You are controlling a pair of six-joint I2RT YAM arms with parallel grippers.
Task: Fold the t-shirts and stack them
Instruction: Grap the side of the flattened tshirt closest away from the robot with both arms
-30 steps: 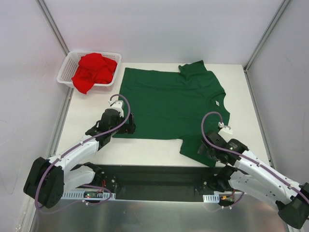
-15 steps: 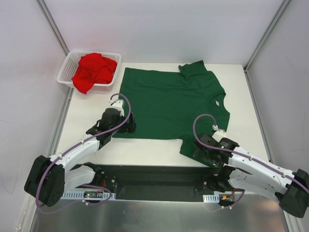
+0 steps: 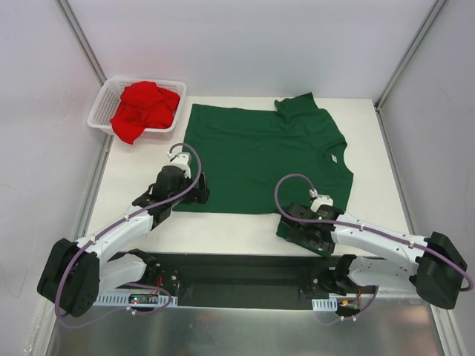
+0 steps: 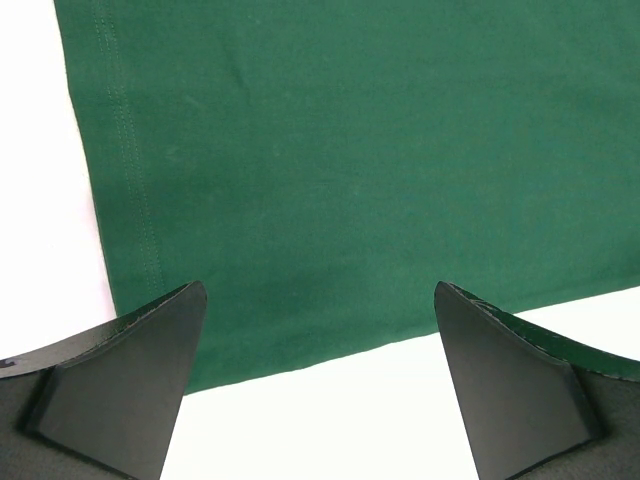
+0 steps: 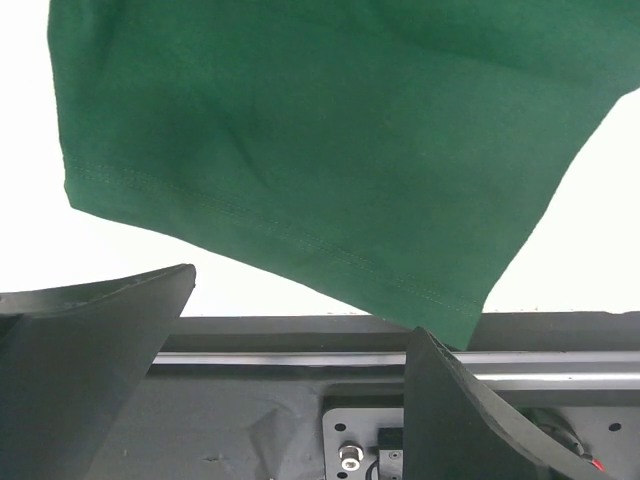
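A dark green t-shirt (image 3: 263, 156) lies spread flat on the white table (image 3: 223, 222), with one sleeve reaching the near edge. A bright red t-shirt (image 3: 145, 107) sits crumpled in the basket at the far left. My left gripper (image 3: 199, 190) hovers open at the green shirt's near-left hem corner; in the left wrist view the green cloth (image 4: 330, 150) fills the top, and the gripper (image 4: 320, 400) holds nothing. My right gripper (image 3: 295, 228) is open over the near sleeve (image 5: 330, 150); in the right wrist view the gripper (image 5: 300, 390) stands apart from the sleeve hem, empty.
A white mesh basket (image 3: 100, 111) stands at the table's far-left corner. The black base rail (image 3: 245, 271) runs along the near edge, and the sleeve's tip hangs over the rail (image 5: 290, 345). Grey walls and metal posts close in both sides.
My right arm has swung left along the near edge, bringing its open gripper over the green shirt's near sleeve. The left arm and both shirts have stayed still.
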